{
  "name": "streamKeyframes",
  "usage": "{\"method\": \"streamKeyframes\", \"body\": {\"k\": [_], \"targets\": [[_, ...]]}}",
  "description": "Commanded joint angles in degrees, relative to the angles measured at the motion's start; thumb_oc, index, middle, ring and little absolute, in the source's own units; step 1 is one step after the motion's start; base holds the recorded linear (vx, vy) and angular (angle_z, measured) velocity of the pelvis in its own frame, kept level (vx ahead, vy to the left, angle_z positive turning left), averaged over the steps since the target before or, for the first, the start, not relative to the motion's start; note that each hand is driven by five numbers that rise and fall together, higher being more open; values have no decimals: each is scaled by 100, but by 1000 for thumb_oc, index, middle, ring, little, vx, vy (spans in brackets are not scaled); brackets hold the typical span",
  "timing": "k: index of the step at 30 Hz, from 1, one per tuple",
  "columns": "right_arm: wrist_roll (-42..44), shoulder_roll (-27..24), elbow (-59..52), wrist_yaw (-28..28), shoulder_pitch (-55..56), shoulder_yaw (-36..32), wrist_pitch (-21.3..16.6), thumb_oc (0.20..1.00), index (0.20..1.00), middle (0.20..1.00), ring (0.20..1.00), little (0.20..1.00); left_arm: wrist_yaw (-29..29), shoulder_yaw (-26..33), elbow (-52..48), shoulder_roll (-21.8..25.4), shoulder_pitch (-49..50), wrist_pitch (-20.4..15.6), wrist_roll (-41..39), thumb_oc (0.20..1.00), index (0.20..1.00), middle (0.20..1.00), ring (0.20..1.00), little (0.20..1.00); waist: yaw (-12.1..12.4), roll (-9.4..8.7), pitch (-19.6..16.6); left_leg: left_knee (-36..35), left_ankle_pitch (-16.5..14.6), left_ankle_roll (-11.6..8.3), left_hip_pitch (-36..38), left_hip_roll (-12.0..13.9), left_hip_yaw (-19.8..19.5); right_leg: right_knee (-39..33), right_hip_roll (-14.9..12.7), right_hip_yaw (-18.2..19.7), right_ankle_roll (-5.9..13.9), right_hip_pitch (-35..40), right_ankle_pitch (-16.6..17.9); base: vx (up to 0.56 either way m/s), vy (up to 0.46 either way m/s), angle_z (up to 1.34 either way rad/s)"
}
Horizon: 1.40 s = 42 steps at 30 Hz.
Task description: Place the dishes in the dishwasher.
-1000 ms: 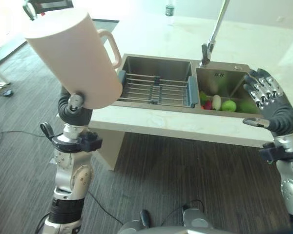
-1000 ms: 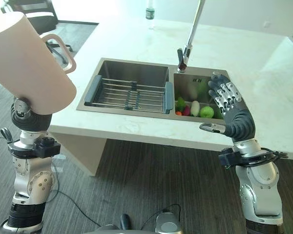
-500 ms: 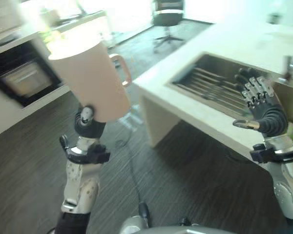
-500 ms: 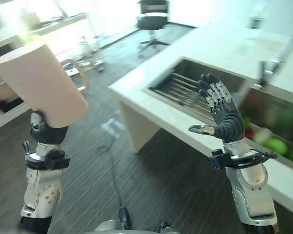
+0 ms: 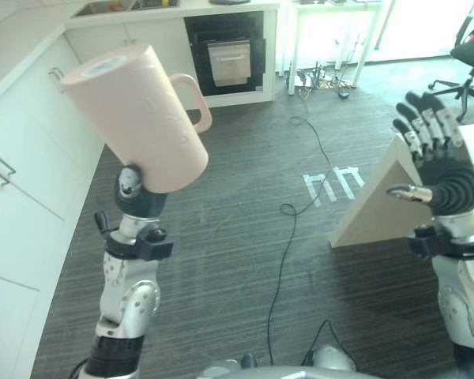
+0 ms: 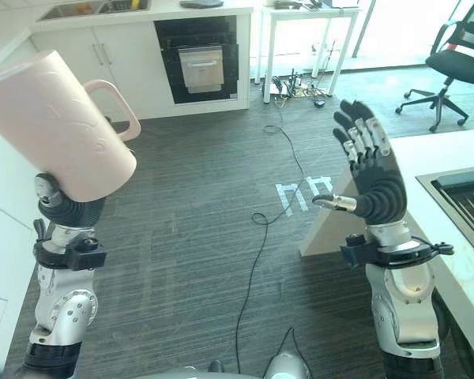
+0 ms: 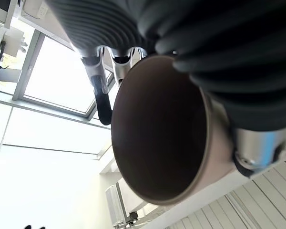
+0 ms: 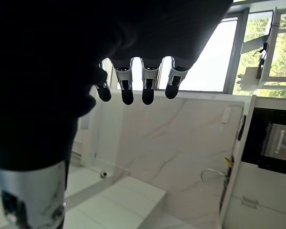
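Dark grey floor and white cupboards lie below. Left hand [image 5: 129, 183] grips the big pink mug with a loop handle [image 5: 134, 116], tipped up high. Right hand [image 6: 369, 172] is spread wide, empty. Mug looks hard, smooth, breakable; its handle gives safer hold.

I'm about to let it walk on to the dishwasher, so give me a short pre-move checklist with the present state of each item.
1. Pink mug held in the left hand: ok, fingers curl round it.
2. Mug empty: ok, left wrist view shows a bare inside.
3. Right hand free: ok, open and raised, holding nothing.
4. Floor ahead clear: not ok, a black cable trails across it.
5. Dishwasher open and ready: cannot tell.
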Motion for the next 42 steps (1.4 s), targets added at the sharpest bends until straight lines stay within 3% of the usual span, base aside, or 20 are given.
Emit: {"method": "streamKeyframes", "body": {"k": [1, 3, 4, 6, 9, 17, 18, 26, 31, 32, 33, 35, 36, 38, 39, 40, 42], "targets": [[258, -146, -49, 151, -166, -355, -283, 1000, 1000, 1000, 1000, 1000, -26, 223, -271, 230, -267, -93, 2, 200, 200, 200, 200, 200, -390, 41, -127, -428, -46, -588, 116, 466, -411, -2784, 337, 178, 165, 1095, 623, 104, -228, 82], [298, -95, -141, 153, -126, -364, -305, 1000, 1000, 1000, 1000, 1000, 30, 210, -329, 228, -268, -69, 131, 200, 200, 200, 200, 200, -509, -8, -131, -428, -157, -573, 178, 483, -548, -3225, 283, 731, 303, 1169, 879, 119, -269, 44], [276, -95, -204, 126, -102, -383, -276, 1000, 1000, 1000, 1000, 1000, 18, 206, -368, 221, -258, -59, 121, 200, 200, 200, 200, 200, -515, -9, -147, -428, -156, -563, 185, 519, -609, -3327, 317, 842, 321, 1282, 792, 82, -271, 51], [272, -193, -221, 23, -314, -272, -123, 1000, 1000, 1000, 1000, 1000, 176, 174, -412, 289, -279, -161, 151, 200, 200, 200, 200, 200, -411, -42, -219, -428, -150, -632, 180, 636, -531, -3647, 353, 556, 352, 1543, 742, 42, -333, 80], [248, -303, -198, -73, -508, -178, 122, 1000, 1000, 1000, 1000, 1000, 314, 205, -413, 309, -246, -201, 67, 200, 200, 200, 200, 200, -346, -39, -246, -428, -133, -690, 268, 749, -430, -3866, 472, 590, 277, 1791, 653, 65, -324, -8], [499, -377, -242, 304, -424, -145, 92, 1000, 1000, 1000, 1000, 1000, 235, 298, -486, 277, -12, -284, 100, 200, 200, 200, 200, 200, -336, 61, -296, -428, -46, -895, 332, 990, -315, -3877, 595, 529, 155, 1960, 493, -4, -129, -5], [280, -189, -50, 175, -554, 275, -149, 1000, 1000, 1000, 1000, 1000, 828, 251, -209, 226, -121, -844, 531, 200, 200, 200, 200, 200, -256, 69, -346, -428, 133, -855, 9, 795, -91, -3877, 758, 373, 13, 1967, 317, -30, -23, -1], [339, -151, -51, 286, -490, 237, -172, 1000, 1000, 1000, 1000, 1000, 737, 244, -201, 213, -48, -796, 533, 200, 200, 200, 200, 200, -312, 85, -363, -428, 50, -826, 152, 807, -21, -3877, 835, 400, -19, 2053, 275, 10, -21, 0], [419, -143, -54, 387, -306, 87, -160, 1000, 1000, 1000, 1000, 1000, 606, 288, -207, 187, 106, -703, 400, 200, 200, 200, 200, 200, -354, 101, -320, -428, 161, -899, 213, 887, 61, -3877, 963, 386, -140, 2100, 210, 95, -133, 5], [453, -204, -18, 415, -345, 79, -176, 1000, 1000, 1000, 1000, 1000, 598, 294, -198, 167, 168, -697, 355, 200, 200, 200, 200, 200, -314, 43, -178, 9, 163, -958, 107, 890, 49, -3877, 982, 440, -236, 2159, 245, 166, -318, 4], [531, -263, -40, 416, -318, 23, -200, 1000, 1000, 1000, 1000, 1000, 522, 311, -220, 146, 218, -704, 298, 200, 200, 200, 200, 200, -335, -58, -29, 932, 29, -955, -195, 929, 123, -3761, 995, 533, -363, 2159, 219, 133, -342, -4], [626, -374, -15, 509, -290, -29, -290, 1000, 1000, 1000, 1000, 1000, 425, 319, -243, 82, 326, -748, 225, 200, 200, 200, 200, 200, -333, -127, 213, 2713, 290, -1056, -1026, 1007, 0, -3517, 1055, 654, -578, 2073, 140, 126, -209, 8], [564, -348, 9, 525, -306, -3, -302, 1000, 1000, 1000, 1000, 1000, 388, 323, -228, 51, 367, -764, 222, 200, 200, 200, 200, 200, -317, -104, 277, 2693, 473, -1117, -1197, 1101, -26, -3484, 1101, 678, -585, 2110, 111, 244, 3, 30], [386, -306, 62, 396, -393, 108, -242, 1000, 1000, 1000, 1000, 1000, 366, 267, -191, 45, 390, -742, 208, 200, 200, 200, 200, 200, -322, -34, 356, 1246, 650, -1125, -1029, 1452, 370, -3517, 1082, 600, -480, 2304, -1, 387, 245, 11], [349, -304, 67, 360, -367, 138, -235, 1000, 1000, 1000, 1000, 1000, 403, 210, -178, 84, 416, -773, 185, 200, 200, 200, 200, 200, -321, 78, 326, 337, 1073, -1267, -969, 1683, 435, -3605, 1093, 531, -411, 2432, -67, 584, 454, -14], [401, -348, 28, 388, -268, 92, -251, 1000, 1000, 1000, 1000, 1000, 379, 182, -144, 123, 482, -866, 136, 200, 200, 200, 200, 200, -267, 150, 331, -387, 1609, -1394, -975, 1785, 194, -3688, 1058, 582, -340, 2700, -162, 572, 455, -12], [460, -429, 34, 473, -225, 16, -278, 1000, 1000, 1000, 1000, 1000, 252, 237, -115, 118, 578, -942, 62, 200, 200, 200, 200, 200, -201, 175, 324, -323, 1826, -1453, -1117, 1830, -13, -3705, 1004, 673, -303, 2947, -333, 456, 387, -13]]}}
